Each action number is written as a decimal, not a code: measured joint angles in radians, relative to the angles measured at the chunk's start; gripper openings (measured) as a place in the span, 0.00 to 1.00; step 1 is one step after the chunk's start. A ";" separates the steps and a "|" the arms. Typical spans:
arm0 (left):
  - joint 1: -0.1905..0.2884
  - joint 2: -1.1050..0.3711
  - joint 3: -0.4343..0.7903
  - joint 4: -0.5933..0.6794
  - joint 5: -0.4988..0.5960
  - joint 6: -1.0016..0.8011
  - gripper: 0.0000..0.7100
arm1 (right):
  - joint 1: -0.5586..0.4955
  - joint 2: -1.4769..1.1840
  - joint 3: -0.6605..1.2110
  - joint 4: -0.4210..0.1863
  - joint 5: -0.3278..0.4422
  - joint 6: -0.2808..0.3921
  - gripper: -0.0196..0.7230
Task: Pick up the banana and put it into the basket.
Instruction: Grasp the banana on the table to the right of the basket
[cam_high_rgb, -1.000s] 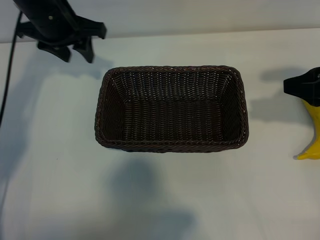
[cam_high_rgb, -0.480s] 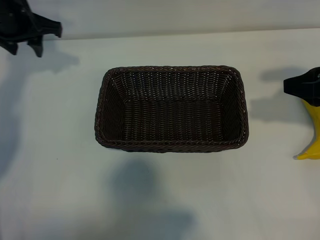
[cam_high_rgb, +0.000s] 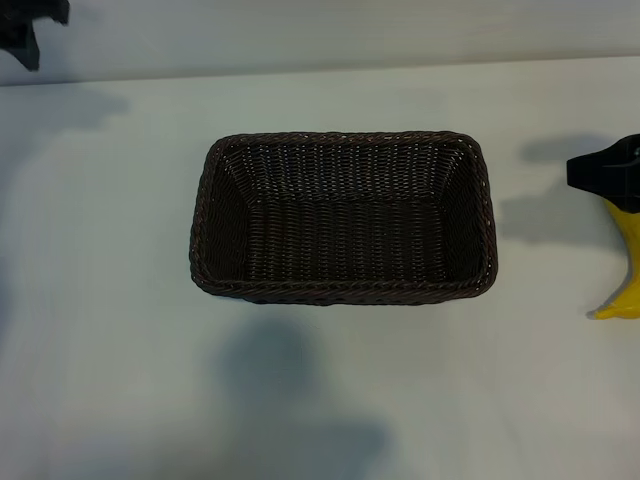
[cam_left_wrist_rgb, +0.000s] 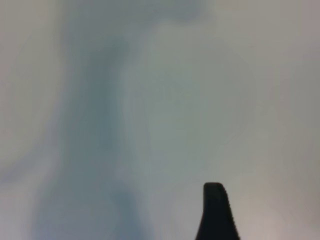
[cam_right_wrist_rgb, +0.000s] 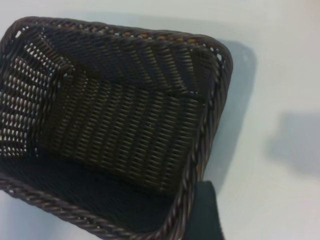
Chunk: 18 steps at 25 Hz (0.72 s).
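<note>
The dark brown woven basket (cam_high_rgb: 343, 217) stands empty in the middle of the white table; it also fills much of the right wrist view (cam_right_wrist_rgb: 115, 130). The yellow banana (cam_high_rgb: 626, 268) shows at the right edge, cut off by the frame. Its far end is covered by my right gripper (cam_high_rgb: 604, 172). Only one dark finger (cam_right_wrist_rgb: 202, 212) appears in the right wrist view, beside the basket's corner, with no banana near it. My left gripper (cam_high_rgb: 30, 22) is at the far left corner, mostly out of frame. Its one visible finger (cam_left_wrist_rgb: 216, 212) is over bare table.
The white table (cam_high_rgb: 120, 330) stretches all round the basket. Soft shadows fall on it in front of the basket and to the left. A pale wall runs along the far edge.
My left arm has drawn away to the left, from beside the basket's far left corner to the frame's corner. The right gripper, banana and basket have not moved.
</note>
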 joint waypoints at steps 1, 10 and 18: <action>0.000 -0.033 0.019 -0.008 0.000 0.007 0.74 | 0.000 0.000 0.000 0.000 0.000 0.000 0.80; -0.001 -0.376 0.403 -0.012 0.000 0.022 0.74 | 0.000 0.000 0.000 0.000 0.000 0.000 0.80; -0.001 -0.726 0.777 -0.056 -0.007 0.018 0.74 | 0.000 0.000 0.000 0.000 0.000 0.000 0.80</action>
